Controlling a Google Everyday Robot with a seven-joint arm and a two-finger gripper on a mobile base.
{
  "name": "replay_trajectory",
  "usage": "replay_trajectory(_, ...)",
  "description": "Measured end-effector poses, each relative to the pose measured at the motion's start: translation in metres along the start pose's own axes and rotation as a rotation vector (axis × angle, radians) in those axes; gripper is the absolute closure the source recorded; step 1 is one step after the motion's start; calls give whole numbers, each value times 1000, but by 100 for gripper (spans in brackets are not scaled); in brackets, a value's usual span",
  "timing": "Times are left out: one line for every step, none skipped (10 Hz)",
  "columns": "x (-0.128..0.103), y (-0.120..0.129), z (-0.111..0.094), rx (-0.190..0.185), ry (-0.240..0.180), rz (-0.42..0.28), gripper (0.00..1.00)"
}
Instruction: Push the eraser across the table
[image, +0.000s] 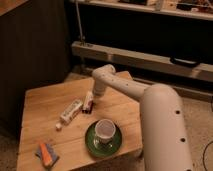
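The eraser (88, 102) lies near the middle of the table (45, 100), white with a reddish patch and a dark near end. It sits just right of the white tube (70, 111), almost touching it. My gripper (96, 93) reaches down from the white arm at the right and stands at the eraser's far right side, against it or very close. The arm hides the fingers.
A white cup (104, 129) stands on a green saucer (91, 141) at the table's front right. An orange-and-grey flat item (46, 153) lies at the front left corner. A dark cabinet stands at the left, a low shelf behind.
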Motion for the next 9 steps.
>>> replay_trajectory(30,-2,11,24,9,-51,100)
replay_trajectory(57,-5,19,43,20,-96,100)
replay_trajectory(88,-10,28,69,33,-152,100)
replay_trajectory(110,-14,35,86,44,-192,100)
replay_trajectory(144,-23,44,112,63,-253,100)
replay_trajectory(145,-28,45,121,68,-257,100)
replay_trajectory(145,-28,45,120,64,-260,100)
replay_trajectory(142,-26,44,116,58,-257,99)
replay_trajectory(142,-26,44,117,57,-256,96)
